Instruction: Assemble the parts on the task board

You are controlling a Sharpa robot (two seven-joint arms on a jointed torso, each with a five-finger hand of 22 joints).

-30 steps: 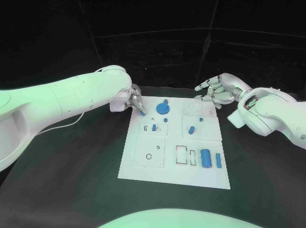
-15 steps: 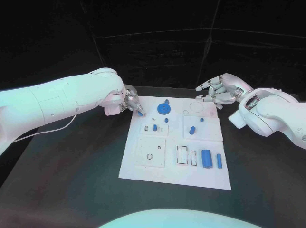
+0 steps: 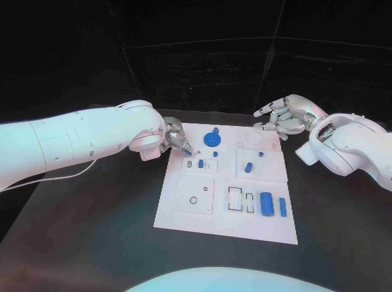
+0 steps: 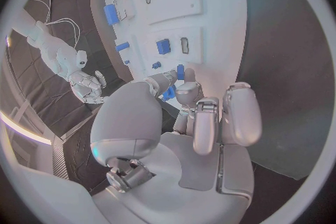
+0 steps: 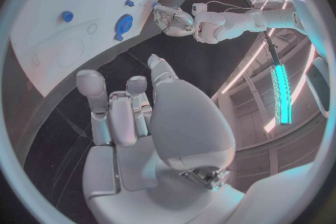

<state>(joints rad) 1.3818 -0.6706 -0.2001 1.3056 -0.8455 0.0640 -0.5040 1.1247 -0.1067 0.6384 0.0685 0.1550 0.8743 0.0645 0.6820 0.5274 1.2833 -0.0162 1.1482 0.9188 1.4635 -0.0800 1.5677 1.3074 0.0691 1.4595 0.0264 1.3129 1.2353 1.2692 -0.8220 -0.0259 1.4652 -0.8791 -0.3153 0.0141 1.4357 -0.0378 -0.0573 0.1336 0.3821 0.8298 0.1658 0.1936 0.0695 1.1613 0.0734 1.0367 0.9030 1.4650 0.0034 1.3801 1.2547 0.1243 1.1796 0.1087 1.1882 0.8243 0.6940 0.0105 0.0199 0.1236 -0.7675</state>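
The white task board (image 3: 249,230) lies in the middle of the black table. On it are a round blue gear (image 3: 213,139), several small blue pieces such as one at the middle (image 3: 248,165), and a thick blue cylinder (image 3: 265,203) near the right front. My left hand (image 3: 175,139) hovers at the board's far left edge and pinches a small blue part (image 4: 180,71) between thumb and finger. My right hand (image 3: 285,117) hangs past the board's far right corner with fingers apart and nothing in them. The board (image 5: 49,28) and gear (image 5: 125,23) lie to the left of my right hand (image 5: 136,109).
Dark walls close the table at the back. Bare black tabletop (image 3: 91,231) lies to the left, right and front of the board. A thin blue bar (image 3: 282,207) sits beside the cylinder, next to outlined slots (image 3: 240,198).
My left hand has shifted a little nearer along the board's left edge, carrying the small blue part. The right hand has hardly moved.
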